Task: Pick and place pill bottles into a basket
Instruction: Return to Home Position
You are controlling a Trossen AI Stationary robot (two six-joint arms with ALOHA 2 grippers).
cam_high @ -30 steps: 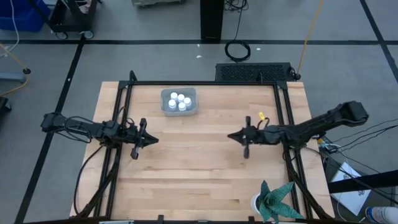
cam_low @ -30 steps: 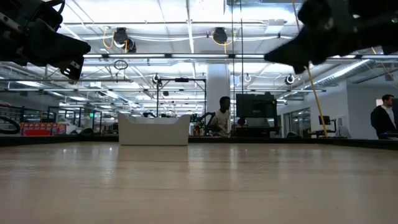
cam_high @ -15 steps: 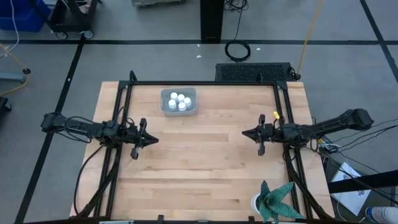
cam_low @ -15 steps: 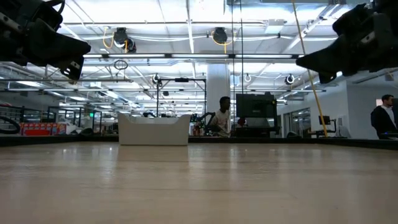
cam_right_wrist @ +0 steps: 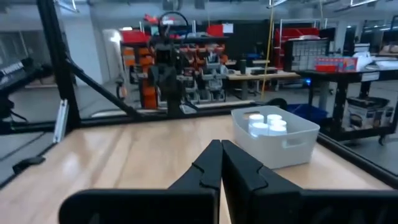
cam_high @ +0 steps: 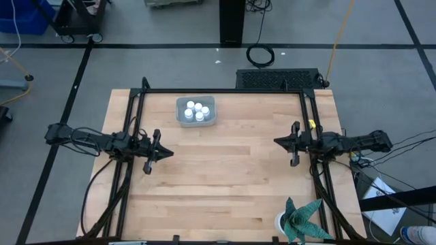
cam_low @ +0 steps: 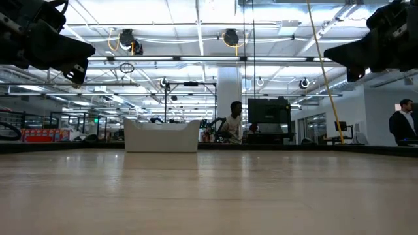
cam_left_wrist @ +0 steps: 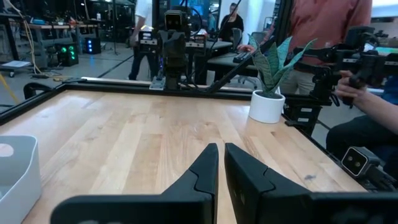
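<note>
The grey-blue basket (cam_high: 196, 111) stands on the table near its far edge, left of middle, with several white pill bottles (cam_high: 197, 111) upright inside; it also shows in the right wrist view (cam_right_wrist: 277, 138) and the low view (cam_low: 161, 136). My left gripper (cam_high: 170, 153) hangs shut and empty above the table's left part, its fingers closed in the left wrist view (cam_left_wrist: 221, 163). My right gripper (cam_high: 276, 141) hangs shut and empty above the table's right part, its fingers closed in the right wrist view (cam_right_wrist: 221, 158).
A white pot with a green plant (cam_high: 294, 221) stands at the table's near right corner. A black frame (cam_high: 225, 92) runs along the table's far, left and right sides. People stand beyond the table (cam_left_wrist: 323, 37). Bare wood lies between the arms.
My right gripper has drawn back toward the table's right edge, staying above the table and shut. My left arm, the basket and the bottles have kept still.
</note>
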